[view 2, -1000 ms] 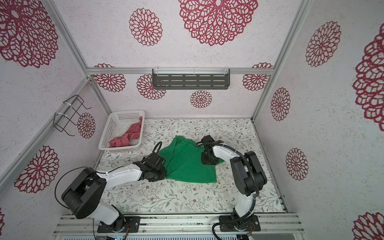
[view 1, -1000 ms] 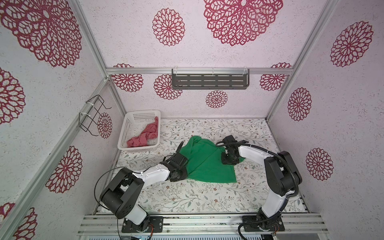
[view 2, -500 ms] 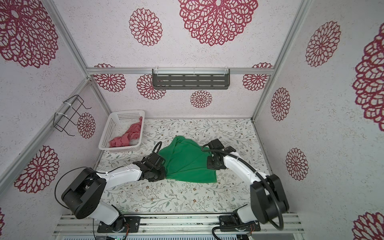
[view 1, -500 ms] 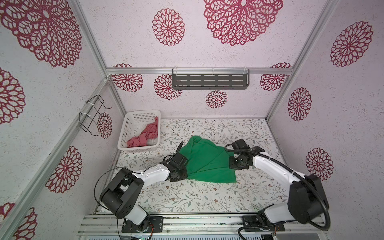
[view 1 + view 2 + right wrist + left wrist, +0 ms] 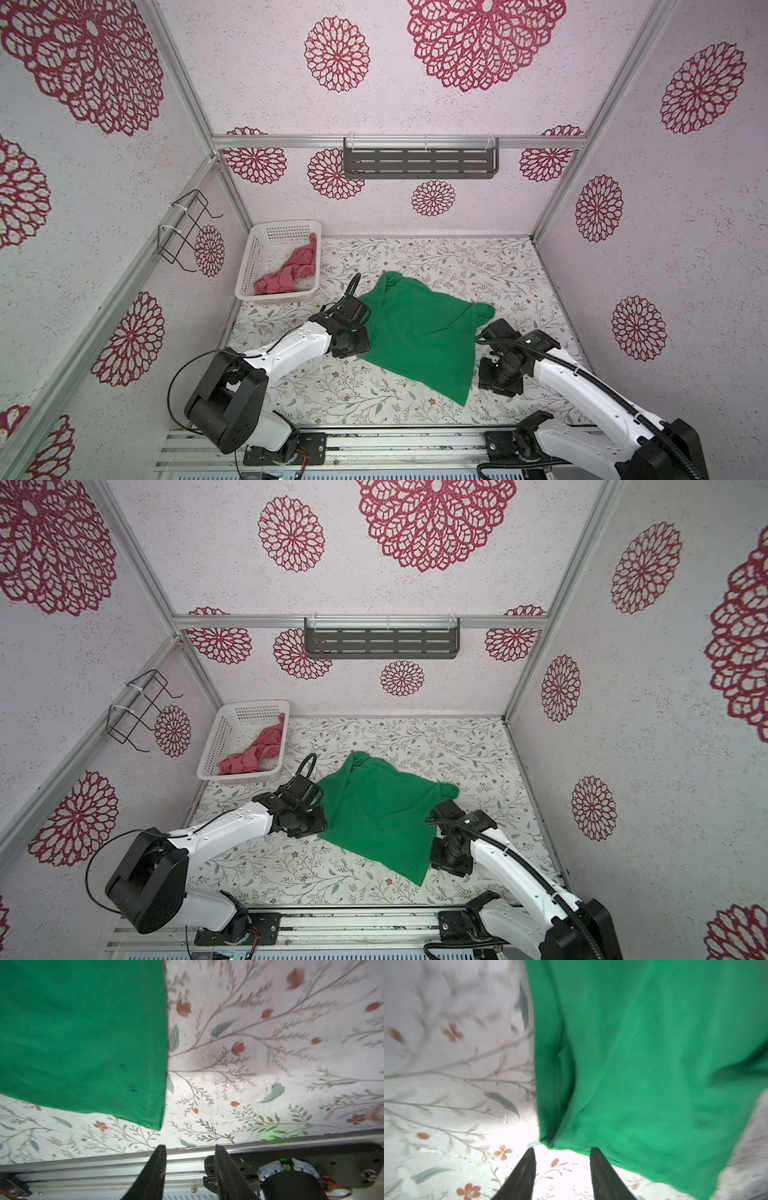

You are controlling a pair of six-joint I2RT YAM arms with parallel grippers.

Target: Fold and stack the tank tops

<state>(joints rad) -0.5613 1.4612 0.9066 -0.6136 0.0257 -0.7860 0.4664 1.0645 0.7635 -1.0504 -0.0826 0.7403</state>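
The white perforated basket (image 5: 286,227) sits at the 10 o'clock corner of the desk (image 5: 457,257) and holds the crumpled pink top (image 5: 291,270). A grey shelf (image 5: 419,164) hangs on the back wall at 12 o'clock.

The green top (image 5: 419,328) lies spread at desk centre. The left end effector (image 5: 561,1149) is at the cloth's 8 o'clock corner, fingers apart and empty, with the corner just ahead of the tips. The right end effector (image 5: 190,1146) is beside the 4 o'clock edge, fingers apart and clear of the cloth.

One second earlier the right end effector rested at the top's 2 o'clock edge. The left arm has lifted and drawn back a little.
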